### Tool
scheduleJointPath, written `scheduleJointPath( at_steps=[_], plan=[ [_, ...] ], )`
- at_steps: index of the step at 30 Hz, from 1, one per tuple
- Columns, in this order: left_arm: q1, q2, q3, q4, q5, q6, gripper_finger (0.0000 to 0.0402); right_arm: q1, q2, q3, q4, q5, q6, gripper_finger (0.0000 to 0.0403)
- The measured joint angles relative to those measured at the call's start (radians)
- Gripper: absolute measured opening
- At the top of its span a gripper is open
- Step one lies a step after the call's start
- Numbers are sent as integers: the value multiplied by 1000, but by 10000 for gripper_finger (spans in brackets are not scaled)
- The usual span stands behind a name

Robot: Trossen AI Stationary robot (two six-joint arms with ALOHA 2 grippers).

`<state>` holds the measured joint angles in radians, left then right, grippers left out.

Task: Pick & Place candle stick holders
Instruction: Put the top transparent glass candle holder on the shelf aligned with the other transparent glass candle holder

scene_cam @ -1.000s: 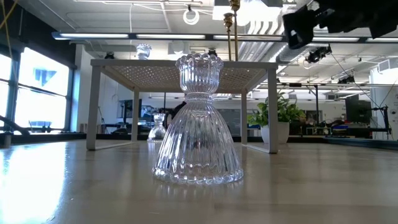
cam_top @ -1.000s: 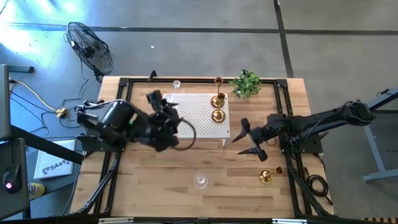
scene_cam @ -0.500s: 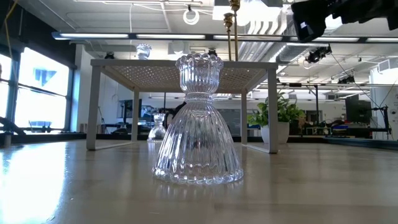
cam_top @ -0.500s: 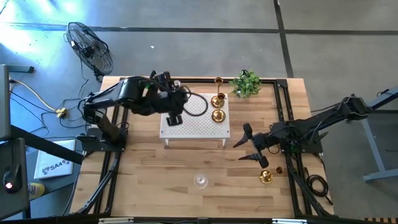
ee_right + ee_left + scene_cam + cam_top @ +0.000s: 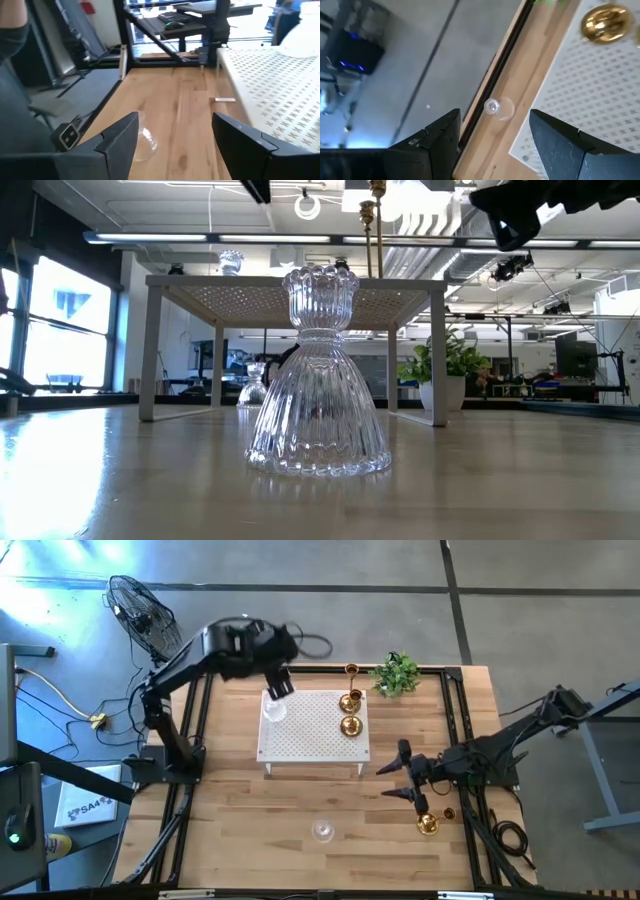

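A clear glass holder point(image 5: 322, 831) stands on its round base near the table's front middle, and fills the low view point(image 5: 318, 370). Another glass holder point(image 5: 272, 710) stands on the white perforated platform point(image 5: 310, 740), with two gold holders point(image 5: 349, 702) point(image 5: 350, 725). One gold holder stands at the near right. My left gripper point(image 5: 278, 685) is open and empty, high over the platform's far left corner; below it a small glass holder point(image 5: 492, 106) stands on the table. My right gripper point(image 5: 405, 778) is open and empty, right of the platform.
A small green plant point(image 5: 396, 673) stands at the far edge, just right of the middle. Black frame rails point(image 5: 460, 730) run along the table's sides. Bare wood lies between the platform and the front glass holder. In the right wrist view the front glass holder point(image 5: 142, 142) and the platform point(image 5: 270, 75) lie ahead.
My left gripper has swung from over the platform's near left part toward the table's far edge, staying open and empty. My right gripper has drifted a little toward the near edge. No holder has moved.
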<state>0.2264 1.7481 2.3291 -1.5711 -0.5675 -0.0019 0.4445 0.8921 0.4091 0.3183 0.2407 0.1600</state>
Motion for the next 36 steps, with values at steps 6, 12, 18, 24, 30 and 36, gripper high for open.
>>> scheduleJointPath(
  at_steps=[6,12,18,24,30,36],
  plan=[
    [157,0,0,25,183,67,234,46,0,0,0,119,63,246],
    [272,0,0,63,370,174,234,82,20,0,0,226,120,246],
    [365,0,0,58,499,245,234,89,76,0,0,279,220,246],
    [466,4,0,61,604,315,234,89,139,0,71,315,242,246],
    [586,10,-1,61,767,304,234,89,161,0,135,326,218,246],
    [667,52,-1,75,790,113,234,89,162,0,145,373,217,246]
  ],
)
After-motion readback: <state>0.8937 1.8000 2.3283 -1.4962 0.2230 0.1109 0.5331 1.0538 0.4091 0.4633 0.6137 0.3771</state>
